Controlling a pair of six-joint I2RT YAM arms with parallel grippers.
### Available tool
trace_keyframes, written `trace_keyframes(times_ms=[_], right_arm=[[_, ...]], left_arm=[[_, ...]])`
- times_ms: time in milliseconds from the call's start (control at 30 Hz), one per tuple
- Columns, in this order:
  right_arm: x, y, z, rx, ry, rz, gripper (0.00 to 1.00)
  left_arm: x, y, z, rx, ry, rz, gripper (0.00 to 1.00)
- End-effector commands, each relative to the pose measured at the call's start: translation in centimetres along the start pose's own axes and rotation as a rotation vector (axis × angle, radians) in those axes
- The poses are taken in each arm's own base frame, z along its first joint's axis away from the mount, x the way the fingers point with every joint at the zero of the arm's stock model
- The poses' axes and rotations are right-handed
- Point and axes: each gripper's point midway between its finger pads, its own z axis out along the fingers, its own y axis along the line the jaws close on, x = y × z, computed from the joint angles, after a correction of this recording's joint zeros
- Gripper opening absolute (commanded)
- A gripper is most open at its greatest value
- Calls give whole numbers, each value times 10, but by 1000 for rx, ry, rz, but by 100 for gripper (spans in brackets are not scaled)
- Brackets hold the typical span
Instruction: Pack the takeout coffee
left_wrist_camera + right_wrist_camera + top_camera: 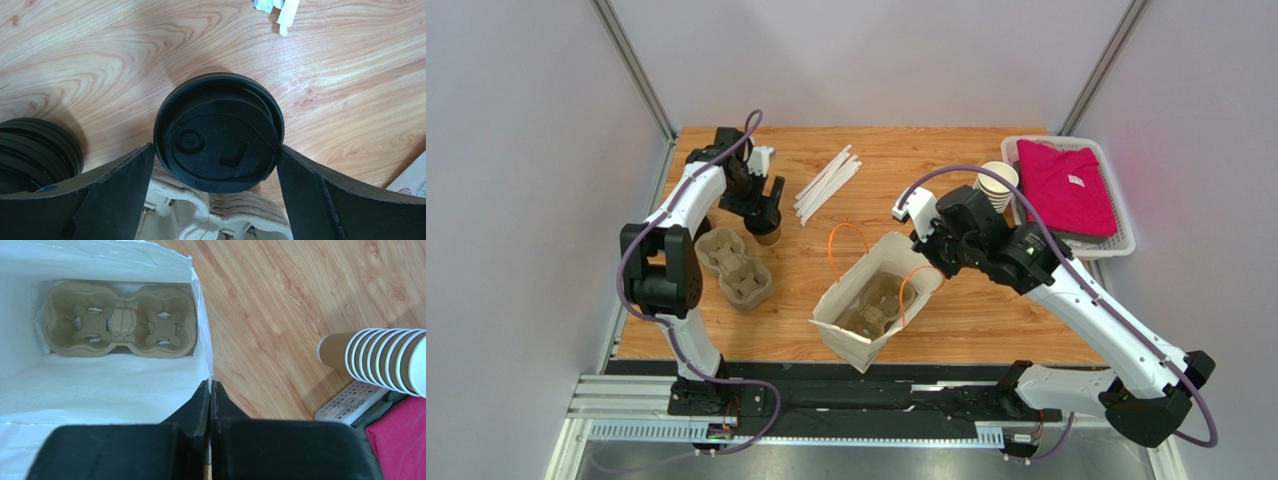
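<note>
1. Packing is unfinished: the takeout coffee [220, 135] is outside the bag, toward the back-left corner of the surface [971, 320]. Its black lid is on, and a loose pulp tray [734, 265] sits just beside it.
2. The left end effector [215, 150] is over the cup, with one finger on each side below the lid. The fingers look to be touching the cup, but I cannot tell from the wrist view whether they are clamped on it or whether it is off the wood.
3. Near the middle of the near edge, the paper bag [100, 385] stands open. A second pulp tray [120, 320] lies flat on its bottom with both wells empty, so that part of the job looks done.
4. The right end effector [210, 387] has its fingers pressed together on the bag's right rim, holding the mouth wide.
5. What is left, as I judge it, is to lift the cup, carry it rightward over the bag, lower it into a well of the tray inside and let go.
6. Toward the back-right corner, a stack of lidless cups [380, 357] stands upright by a white basket [1126, 245]. Neither has a part in this step.
</note>
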Motion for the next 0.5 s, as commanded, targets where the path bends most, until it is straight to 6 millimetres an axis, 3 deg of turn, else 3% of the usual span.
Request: trace_keyframes(times_ms=[0,333,467], right_arm=[[-14,-6,-3,17,-48,-7,0],[-14,-7,-3,15,-49,-9,0],[-15,-7,-4,13,-50,-8,0]], left_arm=[[-23,-3,-9,16,-75,25,99],[-24,-4,-3,26,-69,24,99],[-26,-2,-3,20,-75,31,93]])
